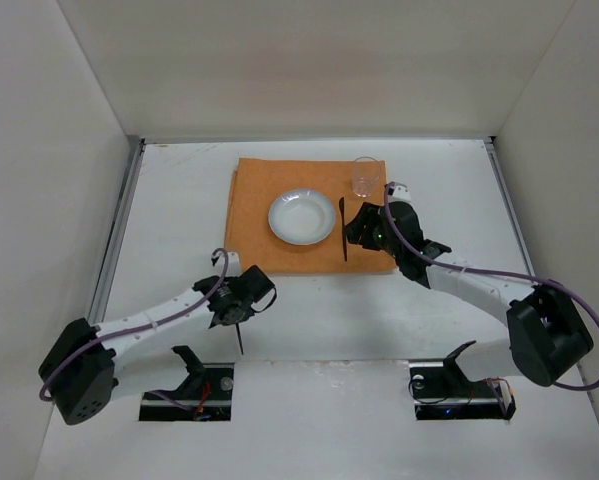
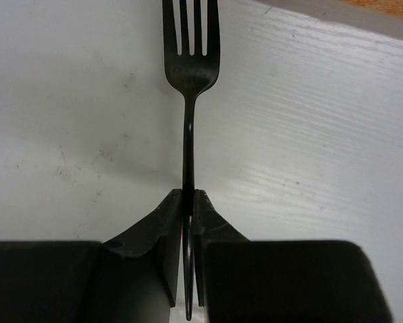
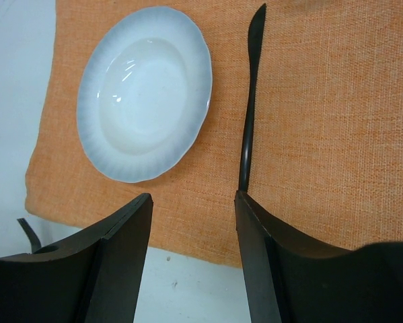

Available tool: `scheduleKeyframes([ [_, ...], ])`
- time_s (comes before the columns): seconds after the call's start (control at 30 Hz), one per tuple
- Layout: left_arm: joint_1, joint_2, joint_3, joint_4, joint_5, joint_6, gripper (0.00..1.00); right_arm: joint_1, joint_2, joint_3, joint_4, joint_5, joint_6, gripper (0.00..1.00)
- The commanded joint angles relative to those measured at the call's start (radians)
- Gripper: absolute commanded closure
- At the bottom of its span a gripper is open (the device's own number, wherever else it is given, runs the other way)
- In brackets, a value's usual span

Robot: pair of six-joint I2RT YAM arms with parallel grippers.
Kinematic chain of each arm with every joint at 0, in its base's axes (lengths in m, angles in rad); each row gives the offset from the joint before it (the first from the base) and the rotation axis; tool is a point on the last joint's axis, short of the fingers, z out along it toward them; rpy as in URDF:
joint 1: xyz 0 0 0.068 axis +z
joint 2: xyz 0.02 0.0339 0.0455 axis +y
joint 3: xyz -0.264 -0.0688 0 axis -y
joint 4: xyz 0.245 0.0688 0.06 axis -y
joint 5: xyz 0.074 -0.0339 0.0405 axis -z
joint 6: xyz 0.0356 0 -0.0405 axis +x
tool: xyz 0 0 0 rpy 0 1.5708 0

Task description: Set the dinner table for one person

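Left gripper [image 2: 188,202]: pressed together on the fork handle, pinching it edge-on between the fingertips.
Fork [image 2: 191,67]: black, tines pointing away from the wrist, over bare table off the near-left corner of mat; lifted or resting, cannot tell.
Right gripper [image 3: 192,196]: spread, nothing between the jaws; low over mat, just right of plate.
Knife [image 3: 249,101]: black, flat on mat just right of plate, handle end hidden behind one finger; touching or not, cannot tell.
Plate [image 3: 144,91]: white, empty, centred on mat.
Glass [image 1: 365,177]: clear, upright at far-right corner of mat, beyond knife.
Mat [image 1: 249,215]: orange cloth, mid-table.
Table [image 1: 179,200]: white, under everything, rails along both sides.
Step in hand, judged: carrying fork to the bare strip of mat left of plate.
Doing it well: hold the pinch firm, since a thin handle could swivel; lift clear of the mat edge before crossing; lay fork parallel to knife, tines toward the far side, just beside plate without nudging it; let go only once flat; right gripper best held apart from that path.
Writing: none readable anywhere; no brand marks visible.
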State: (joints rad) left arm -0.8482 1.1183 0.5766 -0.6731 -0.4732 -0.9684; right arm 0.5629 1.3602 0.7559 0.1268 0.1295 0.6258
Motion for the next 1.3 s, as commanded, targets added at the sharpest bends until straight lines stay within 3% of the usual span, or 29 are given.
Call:
scheduleKeyframes([
  [0.0,-0.033,-0.081,0.09,-0.121,-0.025,-0.042,0.99,-0.005,-0.007,0.005,0.062,-0.011,0.009,0.42],
  [0.13,-0.07,-0.114,0.207,-0.186,-0.106,-0.032,0.99,-0.01,-0.01,0.0,0.069,-0.011,0.014,0.42],
  [0.23,-0.073,-0.074,0.287,-0.139,-0.162,0.051,0.98,-0.024,-0.026,-0.018,0.091,-0.007,0.028,0.42],
  [0.4,-0.01,0.059,0.321,0.197,-0.164,0.336,0.96,-0.056,-0.038,-0.056,0.129,0.012,0.064,0.42],
  [0.57,0.145,0.234,0.365,0.437,0.005,0.523,0.96,-0.079,-0.049,-0.075,0.137,0.018,0.08,0.42],
  [0.8,0.297,0.42,0.546,0.489,0.091,0.694,0.95,-0.073,-0.016,-0.064,0.139,0.022,0.075,0.42],
  [1.0,0.323,0.586,0.634,0.475,0.142,0.726,0.95,-0.073,0.007,-0.059,0.139,0.022,0.074,0.42],
  [1.27,0.343,0.65,0.678,0.472,0.125,0.752,0.95,-0.073,0.022,-0.053,0.139,0.019,0.072,0.42],
])
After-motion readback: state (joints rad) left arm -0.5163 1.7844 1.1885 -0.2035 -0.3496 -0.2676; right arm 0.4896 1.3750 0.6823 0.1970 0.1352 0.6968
